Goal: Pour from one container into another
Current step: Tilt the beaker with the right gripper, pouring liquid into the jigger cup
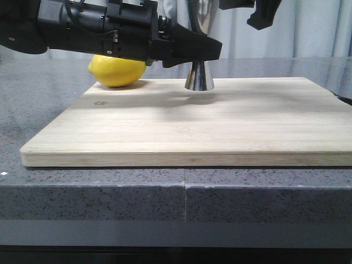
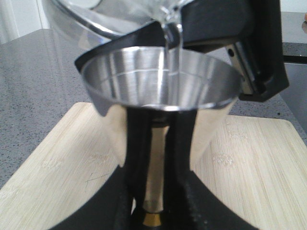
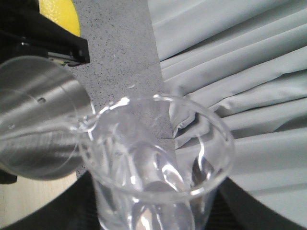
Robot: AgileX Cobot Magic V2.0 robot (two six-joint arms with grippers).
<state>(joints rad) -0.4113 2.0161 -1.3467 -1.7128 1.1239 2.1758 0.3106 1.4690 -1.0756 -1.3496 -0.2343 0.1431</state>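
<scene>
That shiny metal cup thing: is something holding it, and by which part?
Yes. The left gripper clamps the steel jigger at its narrow gold-banded waist, while the glass beaker, in the right gripper, pours into it.

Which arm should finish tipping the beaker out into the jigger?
Right. Its end effector holds the glass beaker tilted, lip over the steel jigger, liquid streaming in. The left end effector is clamped at the jigger's waist, steadying it.

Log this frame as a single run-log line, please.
phase: pouring | left gripper: shut on jigger, base just above cutting board | right gripper: holds tilted beaker over jigger | clear liquid stream entering cup | lemon behind
</scene>
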